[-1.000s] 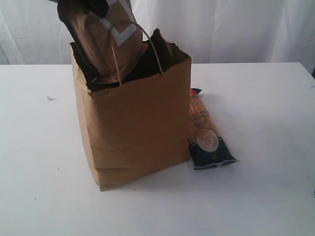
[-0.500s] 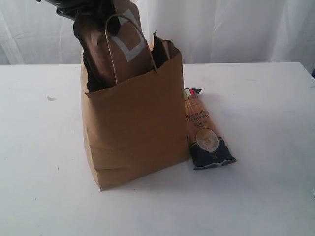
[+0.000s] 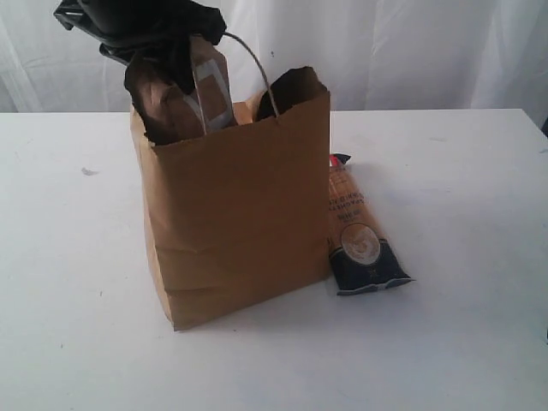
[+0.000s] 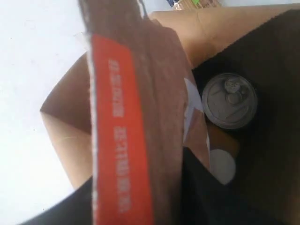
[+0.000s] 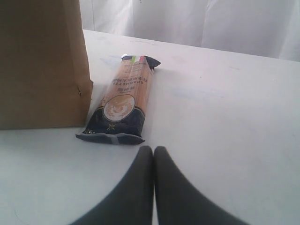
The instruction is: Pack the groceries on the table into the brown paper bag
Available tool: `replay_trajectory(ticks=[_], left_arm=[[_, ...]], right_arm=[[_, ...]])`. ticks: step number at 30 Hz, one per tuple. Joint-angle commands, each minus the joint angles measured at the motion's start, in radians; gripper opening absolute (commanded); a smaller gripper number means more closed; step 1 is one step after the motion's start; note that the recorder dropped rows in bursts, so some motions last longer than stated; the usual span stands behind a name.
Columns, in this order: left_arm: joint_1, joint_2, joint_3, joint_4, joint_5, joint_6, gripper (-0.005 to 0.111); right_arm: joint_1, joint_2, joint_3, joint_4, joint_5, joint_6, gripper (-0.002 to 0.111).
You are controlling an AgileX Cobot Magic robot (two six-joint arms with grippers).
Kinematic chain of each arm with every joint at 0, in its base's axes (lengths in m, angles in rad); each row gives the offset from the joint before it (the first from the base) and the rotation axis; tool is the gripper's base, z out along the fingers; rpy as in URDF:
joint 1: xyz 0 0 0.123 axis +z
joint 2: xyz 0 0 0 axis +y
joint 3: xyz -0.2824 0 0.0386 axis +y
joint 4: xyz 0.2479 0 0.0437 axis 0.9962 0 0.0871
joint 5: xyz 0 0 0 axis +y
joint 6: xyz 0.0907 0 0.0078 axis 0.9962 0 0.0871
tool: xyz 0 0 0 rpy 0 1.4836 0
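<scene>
Black against the curtain, your left end effector (image 3: 141,26) is clamped on the dark-brown pouch (image 3: 184,98), which stands partly inside the mouth of the brown paper bag (image 3: 240,214). Deeper inside sit the silver-lidded clear can (image 4: 229,101) and what may be a white cap (image 4: 221,165). Your right end effector (image 5: 153,157) has its fingers pressed together. The long orange-navy packet (image 3: 360,235) lies on the tabletop (image 3: 462,171) just beside the bag, at its three o'clock.

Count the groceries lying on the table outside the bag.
1: the long orange-navy packet lies on the table right beside the brown paper bag. Anything behind the bag would be hidden.
</scene>
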Motion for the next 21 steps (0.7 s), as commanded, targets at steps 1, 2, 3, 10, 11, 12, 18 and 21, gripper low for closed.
replay_trajectory(ticks=[1,2,3,10,11,12,18,21], left_arm=[[-0.026,-0.035,-0.005,0.033,0.090,0.020,0.000],[-0.026,-0.044,-0.005,0.030,0.081,0.020,0.000],[-0.026,-0.064,-0.005,0.028,0.047,0.020,0.000],[-0.026,-0.128,-0.008,0.052,0.015,0.030,0.000],[-0.026,-0.140,-0.008,0.052,0.006,0.041,0.000],[-0.026,-0.152,-0.008,0.052,-0.001,0.043,0.000],[-0.026,-0.203,-0.008,0.055,-0.007,0.050,0.000],[-0.026,-0.219,-0.008,0.063,-0.019,0.065,0.000]], right_arm=[[-0.004,-0.005,0.004,-0.003,-0.015,0.003,0.000],[-0.004,-0.005,0.004,-0.003,-0.015,0.003,0.000],[-0.004,-0.005,0.004,-0.003,-0.015,0.003,0.000],[-0.004,-0.005,0.004,-0.003,-0.015,0.003,0.000],[-0.004,-0.005,0.004,-0.003,-0.015,0.003,0.000],[-0.004,-0.005,0.004,-0.003,-0.015,0.003,0.000],[-0.004,-0.005,0.004,-0.003,-0.015,0.003,0.000],[-0.004,-0.005,0.004,-0.003,-0.015,0.003,0.000]])
